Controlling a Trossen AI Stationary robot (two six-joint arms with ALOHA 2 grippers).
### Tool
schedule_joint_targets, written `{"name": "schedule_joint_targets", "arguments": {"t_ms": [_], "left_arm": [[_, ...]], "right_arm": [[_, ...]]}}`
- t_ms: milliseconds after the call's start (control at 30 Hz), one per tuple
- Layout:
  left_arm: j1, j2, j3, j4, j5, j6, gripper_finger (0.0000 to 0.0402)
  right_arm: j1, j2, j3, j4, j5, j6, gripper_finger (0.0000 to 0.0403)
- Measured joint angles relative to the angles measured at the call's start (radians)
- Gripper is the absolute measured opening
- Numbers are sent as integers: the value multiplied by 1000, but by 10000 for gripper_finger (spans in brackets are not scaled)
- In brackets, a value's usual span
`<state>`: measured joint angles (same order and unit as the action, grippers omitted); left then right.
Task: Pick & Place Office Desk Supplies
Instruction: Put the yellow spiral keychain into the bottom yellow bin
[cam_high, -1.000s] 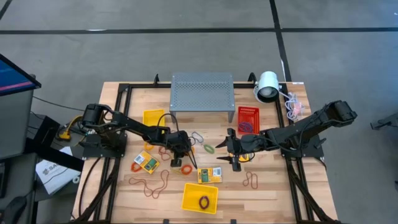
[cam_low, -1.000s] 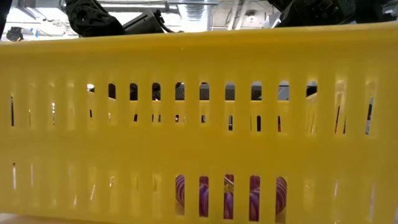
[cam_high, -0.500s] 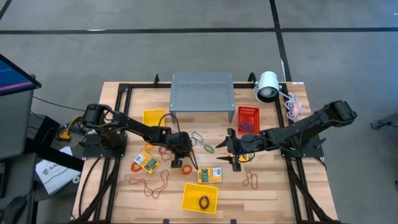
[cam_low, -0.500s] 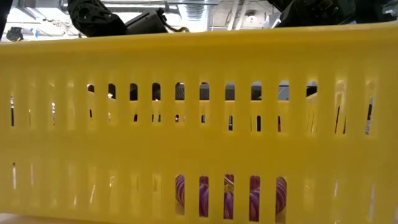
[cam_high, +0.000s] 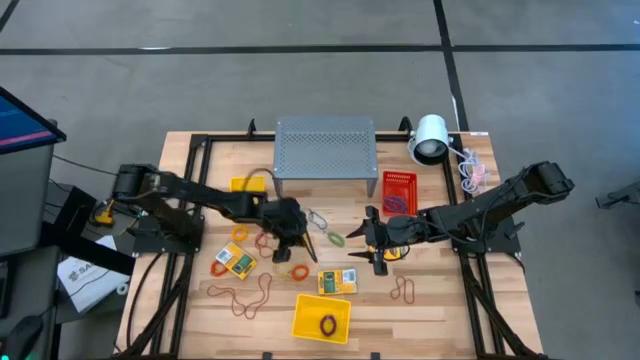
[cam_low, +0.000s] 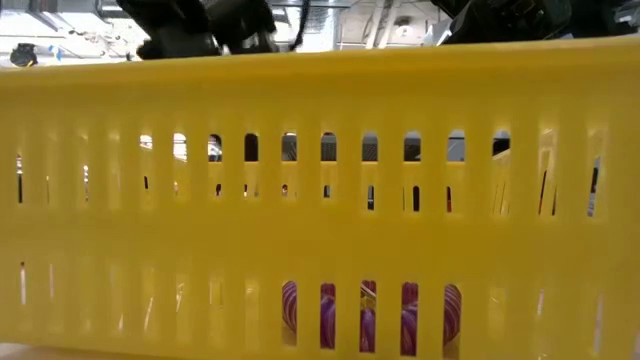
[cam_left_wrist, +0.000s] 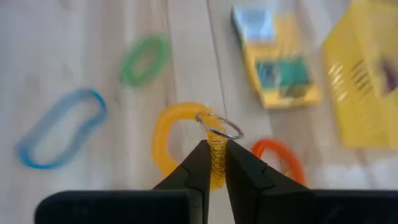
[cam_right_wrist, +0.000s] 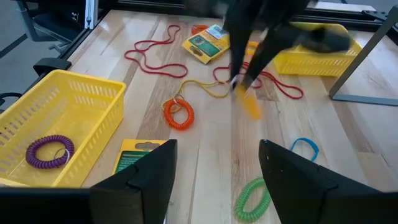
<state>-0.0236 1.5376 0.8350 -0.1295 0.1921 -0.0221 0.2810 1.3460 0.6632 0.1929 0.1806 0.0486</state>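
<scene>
My left gripper (cam_left_wrist: 214, 163) is shut on a yellow spiral coil (cam_left_wrist: 166, 138) with a metal ring, above the table's middle (cam_high: 293, 243). The right wrist view shows it too, with the coil (cam_right_wrist: 251, 106) below it. On the wood lie an orange coil (cam_right_wrist: 179, 114), a green coil (cam_right_wrist: 252, 196), a blue band (cam_right_wrist: 305, 149), red rubber-band loops (cam_right_wrist: 155, 56) and two crayon boxes (cam_high: 336, 282) (cam_high: 235, 260). My right gripper (cam_high: 372, 248) hovers open right of centre, nothing between its fingers. My left gripper pinches the yellow coil's end by the metal ring (cam_left_wrist: 217, 148) between its two fingers. The fingers slant down from the table's left side. The coil's loop hangs below the fingers, above the table.
A yellow basket (cam_high: 322, 318) with a purple coil (cam_right_wrist: 50, 150) stands at the near edge and fills the low view (cam_low: 320, 200). A second yellow basket (cam_high: 245, 186), a grey perforated stand (cam_high: 325, 148), a red basket (cam_high: 399, 190) and a white lamp (cam_high: 430, 138) stand farther back.
My left gripper has risen from the table's middle, and the yellow coil has come up off the wood with it. My right arm has kept still.
</scene>
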Motion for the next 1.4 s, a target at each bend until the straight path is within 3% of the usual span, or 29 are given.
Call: {"name": "schedule_joint_targets", "arguments": {"t_ms": [167,300,533,933,1167,1400], "left_arm": [[8,-208,-70,48,1,-10,29],[8,-363,-181,182,1,-46,29],[-18,-541,-363,385,9,-145,29],[-71,-550,-427,606,45,-170,29],[-77,-543,-425,659,51,-171,29],[-106,-543,-425,686,51,-178,29]], "right_arm": [[0,0,0,14,0,-9,223],[7,0,0,34,0,-35,223],[6,0,0,99,-1,-73,223],[-11,8,0,242,-75,-164,223],[-52,165,0,432,-229,-154,223],[-93,249,41,473,-244,-136,223]]}}
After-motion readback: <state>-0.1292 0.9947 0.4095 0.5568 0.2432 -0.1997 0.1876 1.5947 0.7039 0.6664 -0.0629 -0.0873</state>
